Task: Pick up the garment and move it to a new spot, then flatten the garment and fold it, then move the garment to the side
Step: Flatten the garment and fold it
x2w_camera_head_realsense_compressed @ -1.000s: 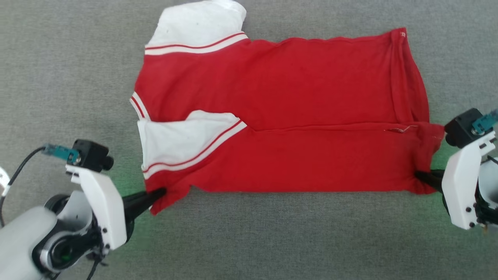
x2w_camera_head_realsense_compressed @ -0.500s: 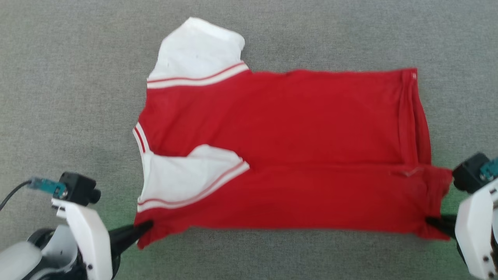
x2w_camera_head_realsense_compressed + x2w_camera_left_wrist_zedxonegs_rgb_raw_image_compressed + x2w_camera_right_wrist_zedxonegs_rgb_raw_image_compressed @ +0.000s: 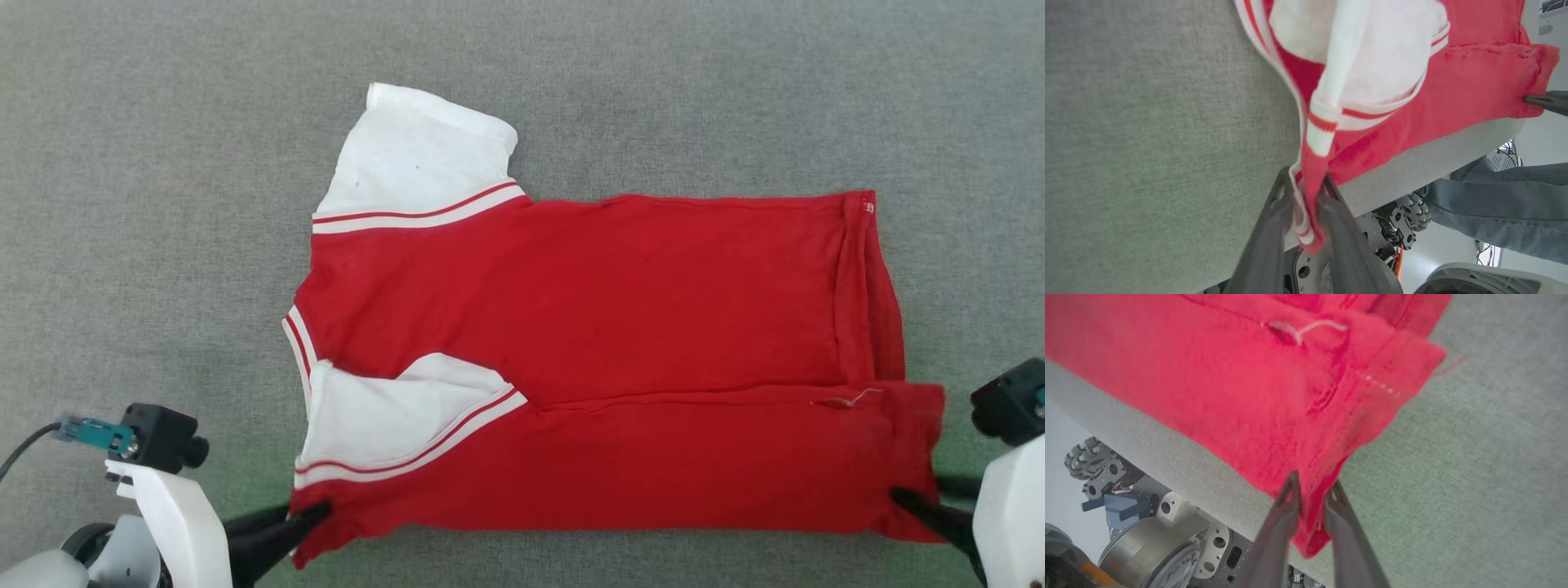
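Head view: garment (image 3: 620,343) btw L hand (image 3: 321,514), R hand (image 3: 900,495), each pinching a corner.

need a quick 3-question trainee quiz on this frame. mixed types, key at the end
1. True or false: the red knit short-sleeved shirt with white sleeves lies crumpled in a ball on the grey felt-covered table.
2. Multiple choice: the left claw pinches the shirt at A) the far white sleeve, B) its near-left corner, C) the middle of its far edge.
3. Fill in: the right claw grips the shirt's near corner at its ___ end (neck or hem).
Key: 1 false, it lies flat with its near side folded over; 2 B; 3 hem.
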